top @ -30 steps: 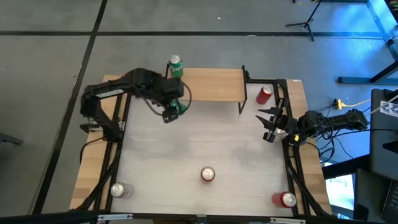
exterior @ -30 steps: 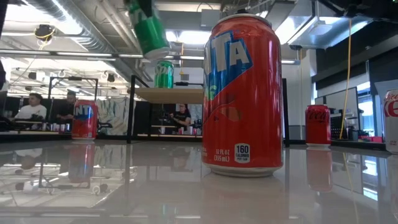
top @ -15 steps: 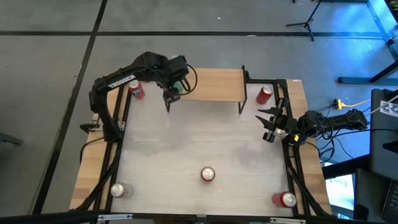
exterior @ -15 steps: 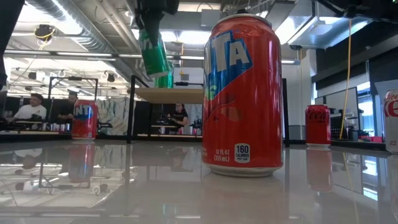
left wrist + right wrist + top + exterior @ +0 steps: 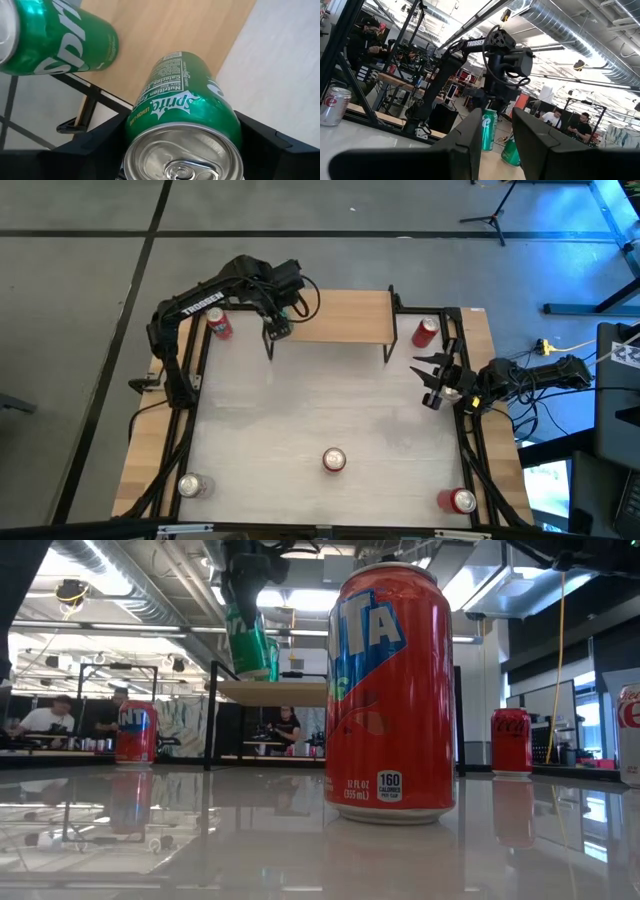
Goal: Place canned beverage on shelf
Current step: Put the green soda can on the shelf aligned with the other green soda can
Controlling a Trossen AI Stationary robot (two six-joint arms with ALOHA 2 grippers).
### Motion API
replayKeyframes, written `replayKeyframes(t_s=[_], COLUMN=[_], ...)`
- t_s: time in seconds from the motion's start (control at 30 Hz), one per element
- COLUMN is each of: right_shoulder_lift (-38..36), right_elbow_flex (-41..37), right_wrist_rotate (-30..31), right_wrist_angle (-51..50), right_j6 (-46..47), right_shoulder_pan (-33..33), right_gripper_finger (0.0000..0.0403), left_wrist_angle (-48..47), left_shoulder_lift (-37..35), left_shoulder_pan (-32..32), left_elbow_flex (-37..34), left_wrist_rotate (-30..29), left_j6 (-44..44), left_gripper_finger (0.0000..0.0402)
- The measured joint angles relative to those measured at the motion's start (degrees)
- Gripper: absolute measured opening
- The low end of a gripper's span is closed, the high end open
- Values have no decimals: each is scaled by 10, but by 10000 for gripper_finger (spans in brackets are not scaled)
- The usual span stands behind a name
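My left gripper is shut on a green Sprite can over the left end of the shelf, a light-wood board on black legs. In the low view the can shows tilted just above the board. A second green Sprite can stands upright on its base on the shelf's far left corner, right beside the held one. My right gripper is open and empty near the table's right edge, and its fingers show in the right wrist view. My left gripper pinches the Sprite can between its two fingers, one on each side of the can's wall near its top end. The fingers come slanting from above and from the near side. The can is lifted and tilted, its top toward the wrist and its bottom toward the shelf board.
A red can stands left of the shelf and another right of it. A red Fanta can stands at the table's middle near side, a silver can near left, a red can near right. People sit in the room behind.
My left gripper has carried the green can from in front of the shelf toward the table's far edge, over the shelf's left end, beside the standing Sprite can. The can has stayed tilted in the hold. The red can left of the shelf has come into view.
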Motion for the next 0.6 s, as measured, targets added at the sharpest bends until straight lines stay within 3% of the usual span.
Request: replayKeyframes(t_s=[0.37, 0.6], right_shoulder_lift=[0, 0], right_elbow_flex=[0, 0], right_wrist_rotate=[0, 0], right_wrist_angle=[0, 0], right_j6=[0, 0], right_shoulder_pan=[0, 0], right_gripper_finger=[105, 105], left_wrist_angle=[5, 6], left_shoulder_lift=[12, 12], left_shoulder_pan=[25, 25], left_elbow_flex=[-1, -1], left_wrist_rotate=[14, -2], left_j6=[9, 7], left_gripper_finger=[289, 320])
